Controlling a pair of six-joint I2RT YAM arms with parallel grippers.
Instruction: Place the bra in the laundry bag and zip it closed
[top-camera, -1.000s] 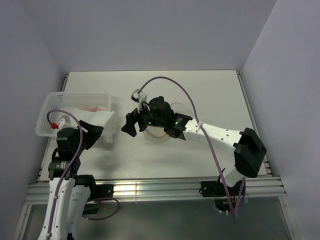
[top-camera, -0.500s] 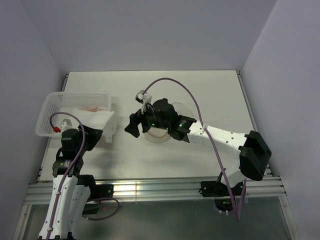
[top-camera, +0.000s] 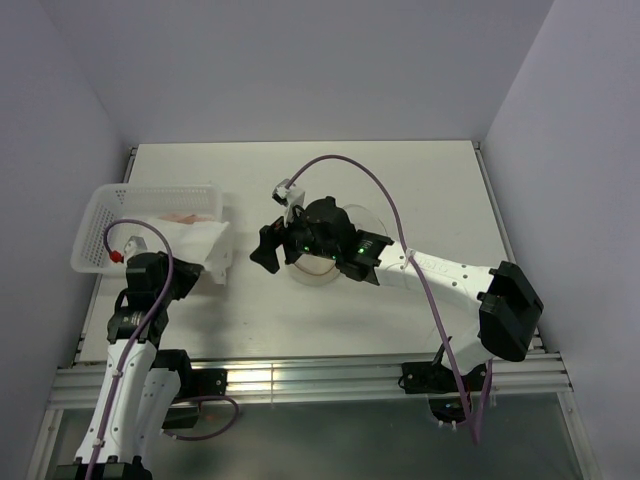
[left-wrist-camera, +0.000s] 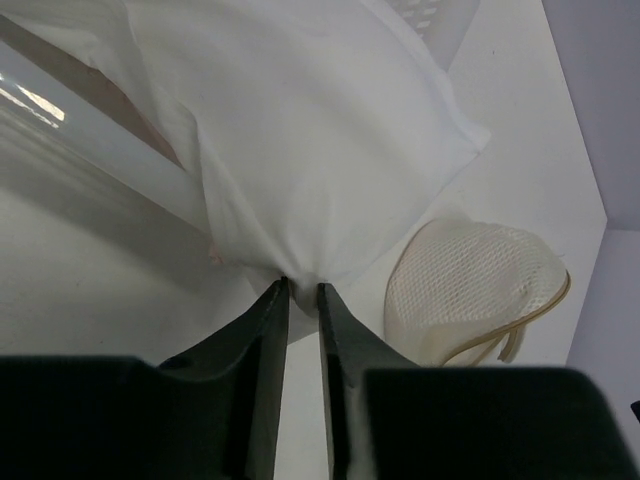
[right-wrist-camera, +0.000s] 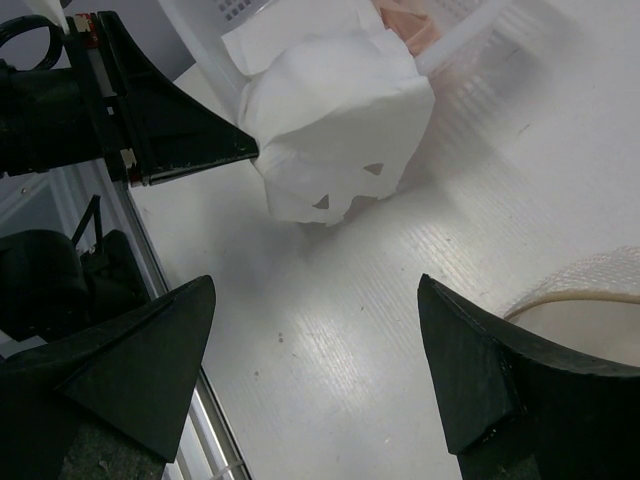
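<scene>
The bra (top-camera: 186, 216) lies in the white basket (top-camera: 160, 189), its peach strip running along the basket's length, half under a white cloth (left-wrist-camera: 300, 130) that hides it in the left wrist view. The left gripper (left-wrist-camera: 301, 287) pinches the cloth's hanging tip. The right gripper (right-wrist-camera: 315, 290) gapes empty near the laundry bag (left-wrist-camera: 470, 285).

My left gripper (left-wrist-camera: 300, 288) has drawn its jaws in from wide apart to a narrow slit. The hanging corner of the white cloth (left-wrist-camera: 320, 150) is now bunched between the tips. In the top view, my left arm (top-camera: 140, 300) has swung its wrist a little to the right and come down closer to the table. My right arm (top-camera: 440, 268) has nudged right, so its elbow (top-camera: 510, 312) now sits further toward the lower right.
</scene>
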